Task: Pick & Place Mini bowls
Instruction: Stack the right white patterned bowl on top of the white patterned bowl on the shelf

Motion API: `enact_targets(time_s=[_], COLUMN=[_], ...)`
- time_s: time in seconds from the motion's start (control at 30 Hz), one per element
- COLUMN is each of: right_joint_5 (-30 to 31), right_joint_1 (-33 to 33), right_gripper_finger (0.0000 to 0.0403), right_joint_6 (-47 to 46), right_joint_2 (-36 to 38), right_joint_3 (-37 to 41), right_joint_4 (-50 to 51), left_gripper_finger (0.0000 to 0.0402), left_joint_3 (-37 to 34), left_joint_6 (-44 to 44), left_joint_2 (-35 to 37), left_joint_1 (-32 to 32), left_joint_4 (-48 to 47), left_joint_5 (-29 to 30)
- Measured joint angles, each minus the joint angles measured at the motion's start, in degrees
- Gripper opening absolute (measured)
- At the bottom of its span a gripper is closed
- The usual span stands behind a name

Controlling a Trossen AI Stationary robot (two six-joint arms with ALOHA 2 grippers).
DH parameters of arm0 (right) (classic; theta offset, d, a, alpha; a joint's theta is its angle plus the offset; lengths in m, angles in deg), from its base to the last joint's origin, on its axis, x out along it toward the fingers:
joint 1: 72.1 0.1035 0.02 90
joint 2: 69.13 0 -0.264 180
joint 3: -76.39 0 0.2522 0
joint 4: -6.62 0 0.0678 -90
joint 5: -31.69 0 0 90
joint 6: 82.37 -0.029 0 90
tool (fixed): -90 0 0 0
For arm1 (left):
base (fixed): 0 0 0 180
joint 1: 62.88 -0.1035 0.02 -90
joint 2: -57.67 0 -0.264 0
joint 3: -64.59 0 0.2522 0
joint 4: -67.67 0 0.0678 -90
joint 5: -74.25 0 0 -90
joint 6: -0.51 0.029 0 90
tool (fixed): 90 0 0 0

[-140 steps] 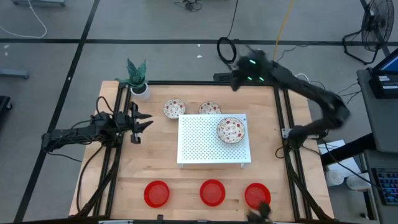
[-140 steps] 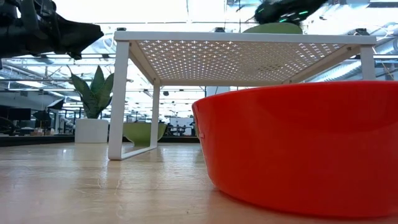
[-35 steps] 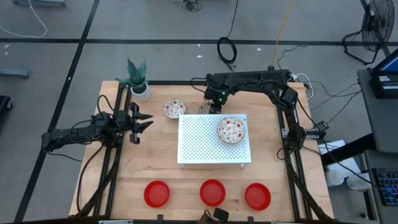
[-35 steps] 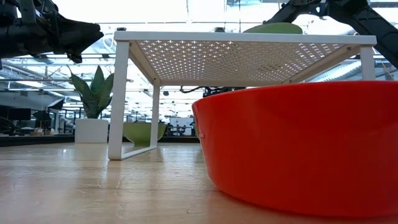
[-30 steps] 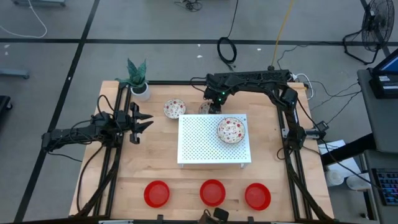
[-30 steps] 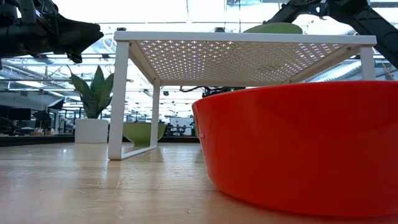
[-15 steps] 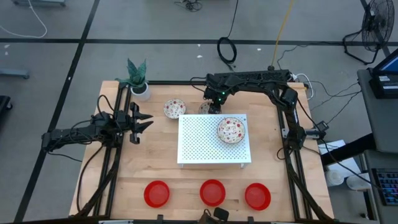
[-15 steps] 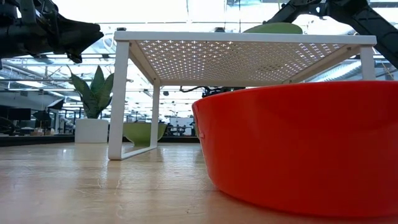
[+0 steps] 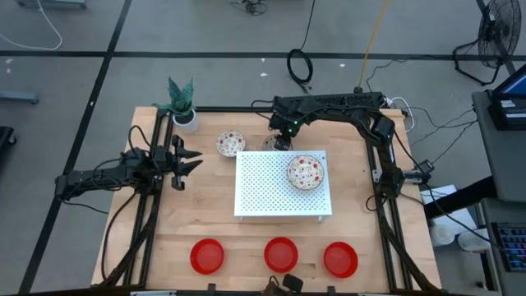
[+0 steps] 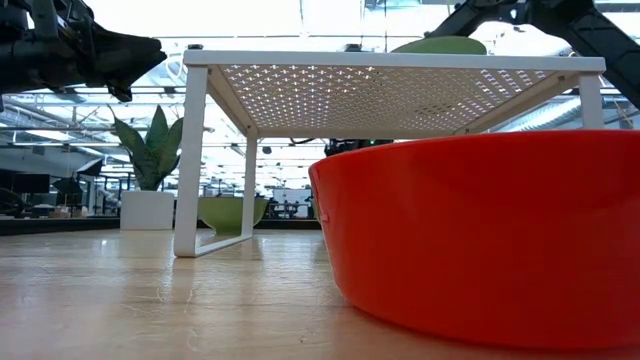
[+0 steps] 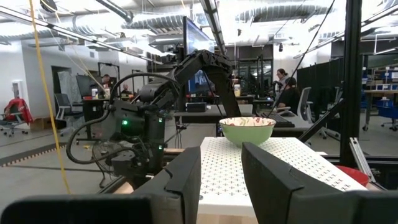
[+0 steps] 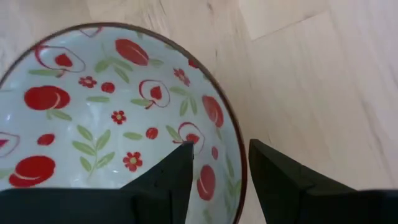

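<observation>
Wood table (image 9: 205, 214) fills mid-frame, with the white rack (image 9: 283, 184) at centre carrying one patterned bowl (image 9: 305, 172) at its upper right. Three red bowls (image 9: 281, 254) line the lower edge. Another patterned bowl (image 9: 230, 144) sits upper left of the rack. My left gripper (image 9: 182, 159) waits at the left edge, jaws parted, empty. My right gripper (image 12: 217, 171) straddles the rim of the third patterned bowl (image 12: 112, 106) just above the rack, jaws apart, not yet pinching. I judge this the grasp step: close, then lift onto the rack.
</observation>
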State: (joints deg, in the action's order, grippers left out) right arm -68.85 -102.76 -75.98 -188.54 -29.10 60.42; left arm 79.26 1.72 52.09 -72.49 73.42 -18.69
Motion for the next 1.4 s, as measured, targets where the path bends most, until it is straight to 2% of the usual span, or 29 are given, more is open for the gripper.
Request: enact_targets(time_s=[0.9, 1.13, 1.4], right_joint_5=[-0.04, -0.14, -0.19], right_joint_1=[0.0, 0.0, 0.0], right_gripper_finger=[0.0141, 0.0141, 0.0141], right_joint_6=[-1.26, -4.19, 0.58], right_joint_2=[-0.03, -0.05, -0.05], right_joint_3=[0.02, 0.02, 0.02], right_joint_4=[0.63, 0.76, 0.44], left_gripper_finger=[0.012, 0.012, 0.012], left_joint_3=[0.0, 0.0, 0.0], left_joint_6=[0.0, 0.0, 0.02], left_joint_2=[0.01, 0.02, 0.0], left_joint_1=[-0.02, -0.02, -0.02], left_joint_4=[0.02, 0.02, 0.02], left_joint_5=[0.0, 0.0, 0.0])
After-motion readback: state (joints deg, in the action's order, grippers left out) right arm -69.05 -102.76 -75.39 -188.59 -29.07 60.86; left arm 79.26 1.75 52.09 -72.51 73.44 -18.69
